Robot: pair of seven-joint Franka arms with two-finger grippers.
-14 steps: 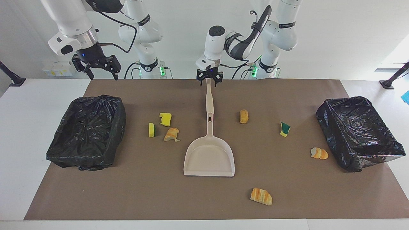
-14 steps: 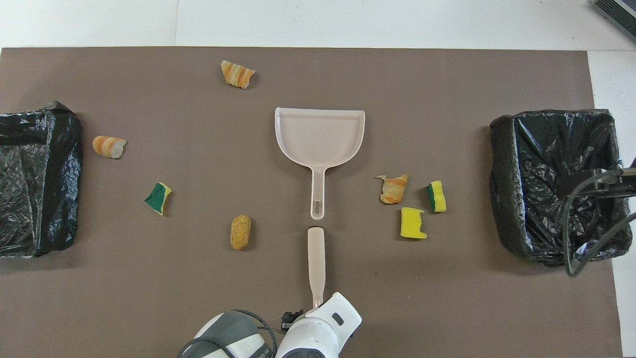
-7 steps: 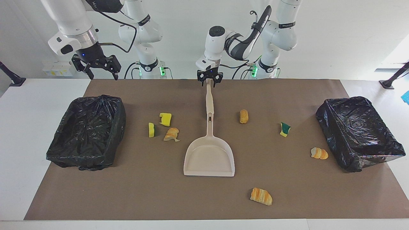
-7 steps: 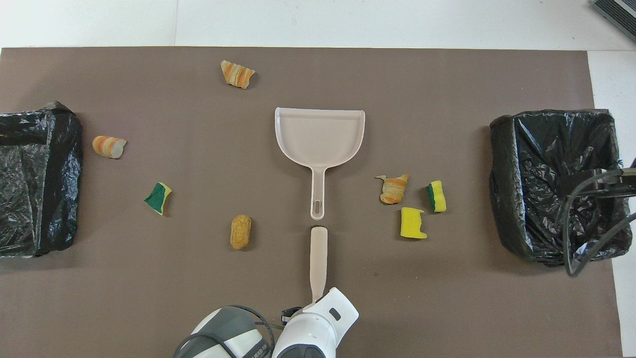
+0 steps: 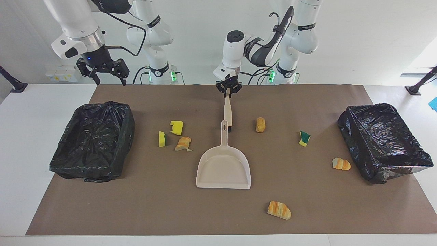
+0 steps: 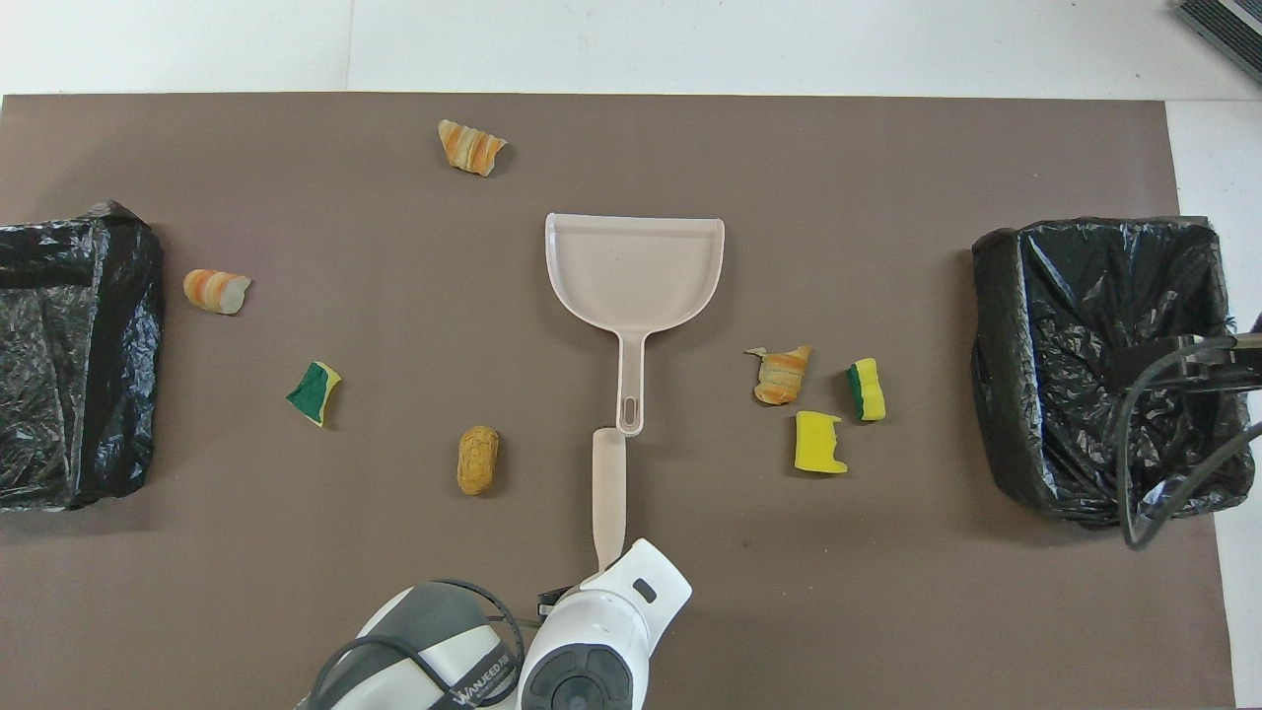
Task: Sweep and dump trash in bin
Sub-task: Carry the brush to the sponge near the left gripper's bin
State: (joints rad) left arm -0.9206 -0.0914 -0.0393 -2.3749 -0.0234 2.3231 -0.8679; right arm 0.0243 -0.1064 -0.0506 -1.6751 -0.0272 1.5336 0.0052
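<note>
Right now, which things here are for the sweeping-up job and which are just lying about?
For the job: brush in the left gripper, dustpan, three sponge chunks, three bread pieces, a peanut, two black-lined bins.
Just lying about: white boxes at the right arm's end of the table, black stands at its corners.

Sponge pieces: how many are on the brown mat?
3. Two sponge pieces lie together toward the right arm's end, beside a bread piece. One green-and-yellow piece lies alone toward the left arm's end. None looks hidden.
</note>
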